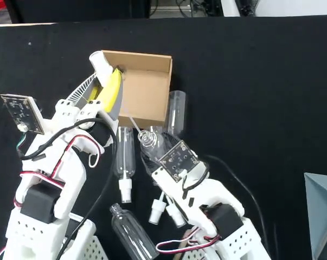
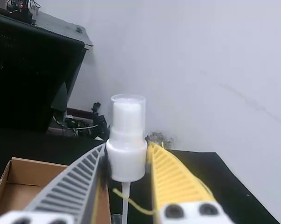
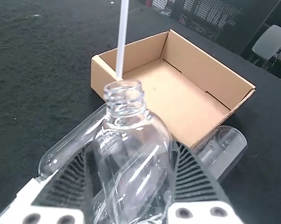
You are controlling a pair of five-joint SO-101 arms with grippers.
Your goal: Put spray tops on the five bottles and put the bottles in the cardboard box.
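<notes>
My left gripper (image 2: pixel 127 163) is shut on a white spray top (image 2: pixel 126 140), held up over the near left corner of the cardboard box (image 1: pixel 144 89); its thin dip tube (image 3: pixel 121 39) hangs down to just above the mouth of a clear bottle (image 3: pixel 131 158). My right gripper (image 3: pixel 131 182) is shut on that bottle (image 1: pixel 151 142), tilted with its open neck toward the box. In the high view the left gripper (image 1: pixel 106 81) is at the box's left wall and the right gripper (image 1: pixel 155 149) sits below the box.
A capped bottle (image 1: pixel 124 162) lies between the arms. An open bottle (image 1: pixel 175 114) lies against the box's right side, another (image 1: pixel 132 233) near the front. Two more spray tops (image 1: pixel 166 208) lie by the right arm. A grey object (image 1: pixel 321 216) stands at the right edge.
</notes>
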